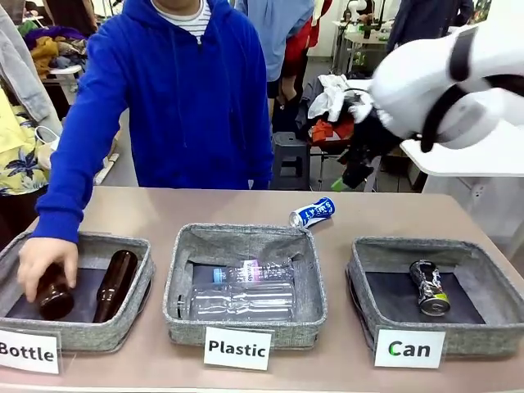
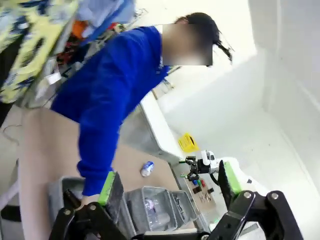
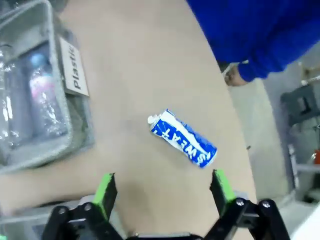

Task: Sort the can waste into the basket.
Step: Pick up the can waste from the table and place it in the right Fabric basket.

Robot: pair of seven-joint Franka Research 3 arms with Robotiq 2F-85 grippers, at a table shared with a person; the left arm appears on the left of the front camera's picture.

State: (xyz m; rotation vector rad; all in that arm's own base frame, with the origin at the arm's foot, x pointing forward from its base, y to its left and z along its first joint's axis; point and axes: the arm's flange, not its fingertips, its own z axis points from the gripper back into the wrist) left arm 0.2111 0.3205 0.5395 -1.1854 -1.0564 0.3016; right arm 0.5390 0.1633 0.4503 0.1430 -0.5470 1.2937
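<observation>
While the black and silver can (image 1: pixel 429 288) already lies in the Can basket (image 1: pixel 491 286), the blue can (image 3: pixel 183 138) rests on the tabletop (image 3: pixel 150 75); the right gripper (image 3: pixel 164 186) hangs spread above it, apparently lining up a grasp.

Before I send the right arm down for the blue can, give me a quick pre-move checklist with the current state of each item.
1. Right gripper open: ok, jaws spread wide.
2. Blue can in sight and free: ok, lying on its side on the table, nothing touching it.
3. Gripper over the can: not ok, the can sits ahead of the fingertips.
4. Person's hand away from the can: ok, it is in the Bottle basket.
5. Can basket has room: ok, only the black can inside.
6. Left gripper out of the way: ok, open and raised.
</observation>
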